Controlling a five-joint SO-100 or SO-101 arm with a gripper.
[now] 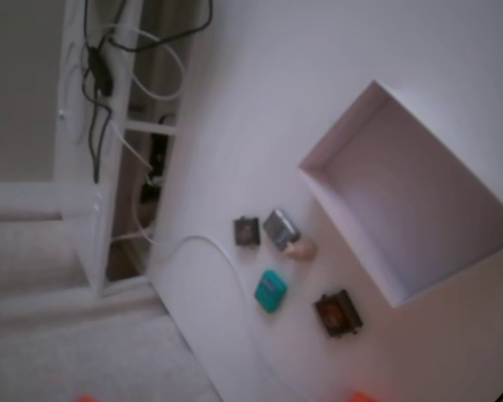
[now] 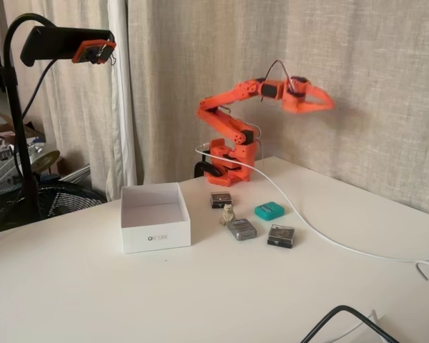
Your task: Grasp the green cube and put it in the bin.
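Note:
The green cube (image 2: 269, 210) is a small teal block lying flat on the white table, right of the grey block; one fixed view shows the green cube (image 1: 270, 290) from above, below the grey block. The bin (image 2: 155, 214) is a white low-walled box, empty, standing left of the blocks; its rim (image 1: 349, 219) fills the right of the tilted view. My orange gripper (image 2: 319, 104) hangs high in the air behind the table, far above the cube, its fingers spread open with nothing between them.
Two dark blocks (image 2: 221, 199) (image 2: 281, 235), a grey block (image 2: 241, 229) and a small beige figure (image 2: 228, 213) lie around the cube. A white cable (image 2: 307, 221) runs from the arm base across the table. A camera stand (image 2: 64, 43) rises at left.

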